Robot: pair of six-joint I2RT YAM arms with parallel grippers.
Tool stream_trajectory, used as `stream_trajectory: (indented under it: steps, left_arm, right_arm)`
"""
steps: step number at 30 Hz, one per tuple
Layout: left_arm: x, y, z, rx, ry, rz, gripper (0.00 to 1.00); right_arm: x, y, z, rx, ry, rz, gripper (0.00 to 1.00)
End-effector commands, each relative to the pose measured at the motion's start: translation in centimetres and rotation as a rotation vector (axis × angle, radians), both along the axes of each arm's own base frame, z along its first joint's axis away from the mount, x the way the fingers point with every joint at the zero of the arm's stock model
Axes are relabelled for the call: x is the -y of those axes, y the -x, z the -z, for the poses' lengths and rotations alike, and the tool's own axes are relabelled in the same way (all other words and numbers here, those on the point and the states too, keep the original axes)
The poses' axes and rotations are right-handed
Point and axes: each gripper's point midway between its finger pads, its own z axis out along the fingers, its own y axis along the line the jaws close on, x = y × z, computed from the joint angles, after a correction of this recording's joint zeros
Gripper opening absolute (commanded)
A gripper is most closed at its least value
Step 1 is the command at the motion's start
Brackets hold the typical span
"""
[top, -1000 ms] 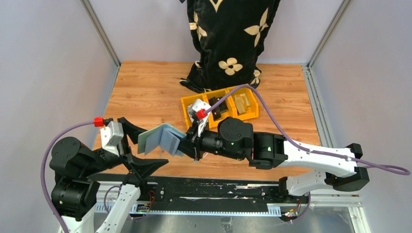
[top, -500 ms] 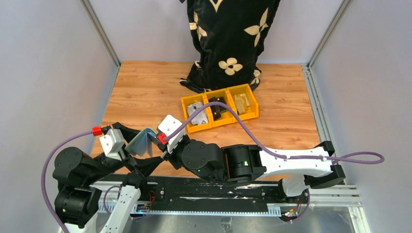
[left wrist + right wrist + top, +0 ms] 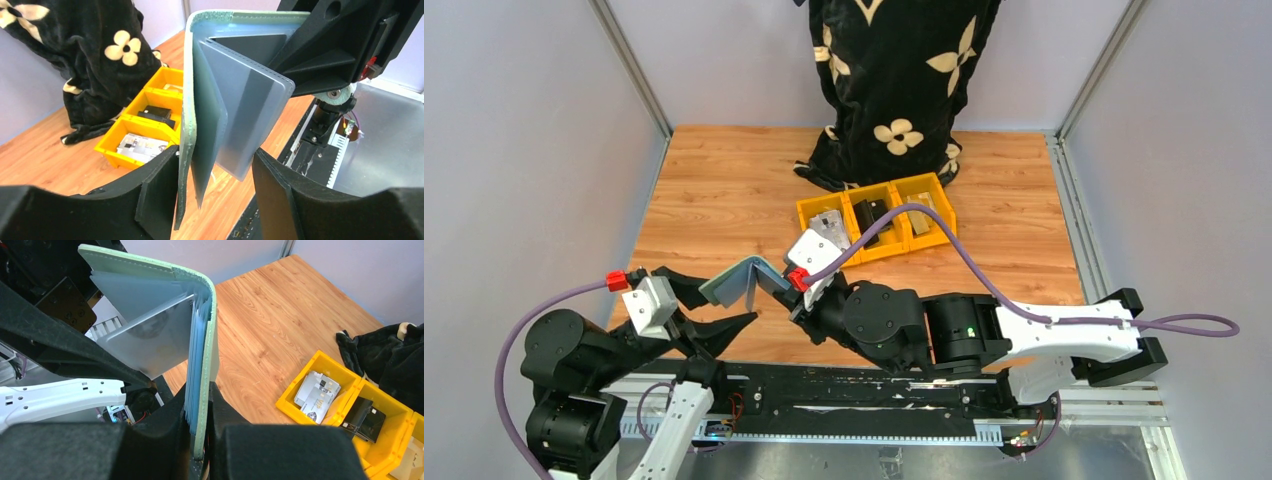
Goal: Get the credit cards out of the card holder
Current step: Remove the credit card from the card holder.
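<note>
The pale teal card holder [image 3: 739,278] is held upright above the table's near edge, opened like a book. My right gripper [image 3: 774,288] is shut on its spine-side cover and grey sleeves [image 3: 199,390]. My left gripper [image 3: 724,304] straddles the other cover and two inner sleeves [image 3: 235,100]. Its left finger [image 3: 155,195] lies against the cover, while its right finger [image 3: 275,195] stands apart from the sleeves. Pale credit cards [image 3: 316,392] lie in the left compartment of a yellow bin [image 3: 894,247]. I cannot tell whether the sleeves hold any cards.
The yellow bin [image 3: 107,150] has three compartments; the middle one holds a black object [image 3: 364,417], the right one tan pieces [image 3: 924,212]. A black cloth with cream flowers [image 3: 894,80] is draped behind the bin. Metal rails [image 3: 874,405] run along the near edge.
The right arm has turned the card holder between the left gripper's fingers. The left gripper's jaws have narrowed around the holder's free cover.
</note>
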Motion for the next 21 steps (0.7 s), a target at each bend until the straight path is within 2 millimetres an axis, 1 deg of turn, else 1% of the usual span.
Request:
stream_trajectory:
  steps: [1,6,12,17,21]
  left_arm:
    - [-0.1,-0.4,-1.5,0.017,0.029,-0.024,0.58]
    - [0.1,0.2,-1.8,0.022,0.036,-0.001,0.46]
    - [0.0,-0.2,-1.9,0.006,0.042,-0.011,0.34]
    - [0.3,-0.3,-2.1,-0.013,0.063,0.000,0.25]
    - [0.7,0.1,-2.6,-0.028,0.090,0.036,0.24]
  right_arm:
    - [0.4,0.5,-0.3,0.002,-0.006,-0.012,0.00]
    - [1.1,0.5,-0.5,0.008,-0.014,-0.018,0.00]
    - [2.2,0.8,-0.7,0.014,-0.052,-0.052,0.00]
    - [3.0,1.9,-1.1,0.016,-0.115,-0.146,0.00]
    - [3.3,3.3,-1.3,0.012,-0.139,-0.239,0.00]
